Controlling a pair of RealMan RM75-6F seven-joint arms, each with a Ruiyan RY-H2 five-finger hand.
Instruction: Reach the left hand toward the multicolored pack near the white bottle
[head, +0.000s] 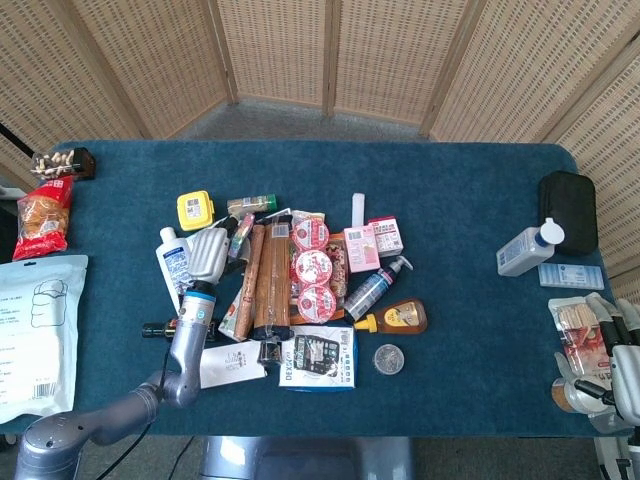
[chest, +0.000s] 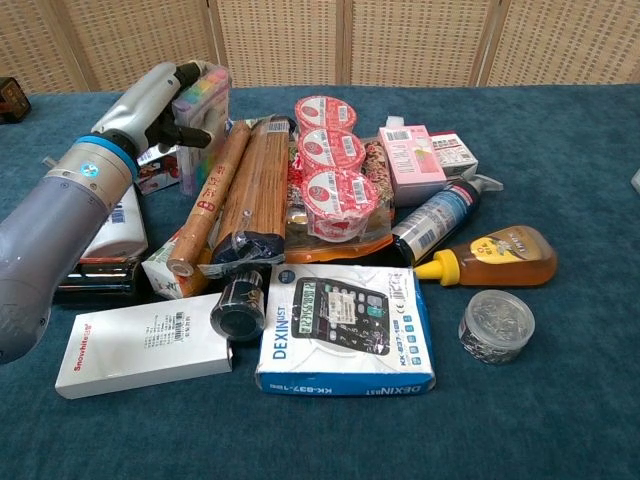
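1. The table (head: 470, 190) carries a blue cloth.
2. A white box (chest: 140, 349), calculator box (chest: 347, 328), round tin (chest: 496, 325) and honey bottle (chest: 495, 256) lie on it.
3. A black case (head: 568, 210), a red snack bag (head: 42, 218) and a white pouch (head: 35, 335) lie well apart from these.

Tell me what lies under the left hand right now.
The left hand covers part of the multicolored pack; its pastel top and much of its face show in the chest view. The white bottle lies beside it. Whether the fingers grip the pack cannot be seen.
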